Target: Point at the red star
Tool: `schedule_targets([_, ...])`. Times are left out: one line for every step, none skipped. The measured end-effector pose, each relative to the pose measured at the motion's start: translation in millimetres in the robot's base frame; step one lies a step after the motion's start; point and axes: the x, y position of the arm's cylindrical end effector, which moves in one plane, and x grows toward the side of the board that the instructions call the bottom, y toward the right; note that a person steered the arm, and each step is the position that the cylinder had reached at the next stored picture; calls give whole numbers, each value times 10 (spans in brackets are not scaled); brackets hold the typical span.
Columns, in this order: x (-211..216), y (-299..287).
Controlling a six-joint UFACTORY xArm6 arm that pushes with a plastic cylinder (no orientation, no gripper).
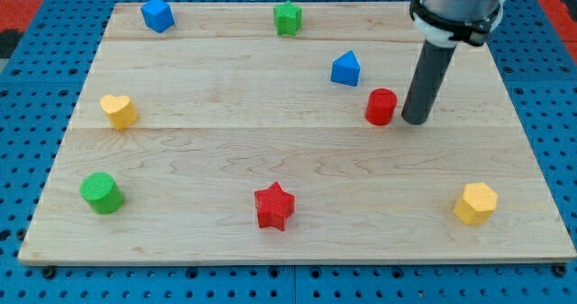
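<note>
No claw fitted, nothing held; my tip (pixel 416 121) sits just right of the red cylinder (pixel 381 106), red star (pixel 274 206) low-centre on the tabletop (pixel 297 151), so a straight run risks shoving the cylinder.

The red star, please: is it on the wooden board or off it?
On it. The red star lies flat on the board near the view's bottom edge, far from my tip.
</note>
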Motion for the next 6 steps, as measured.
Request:
schedule_targets([-226,-394])
schedule_targets([-394,-409])
schedule_targets([242,-227])
schedule_targets([1028,-423])
schedule_targets([1708,-1123])
schedule_targets([1520,-1453])
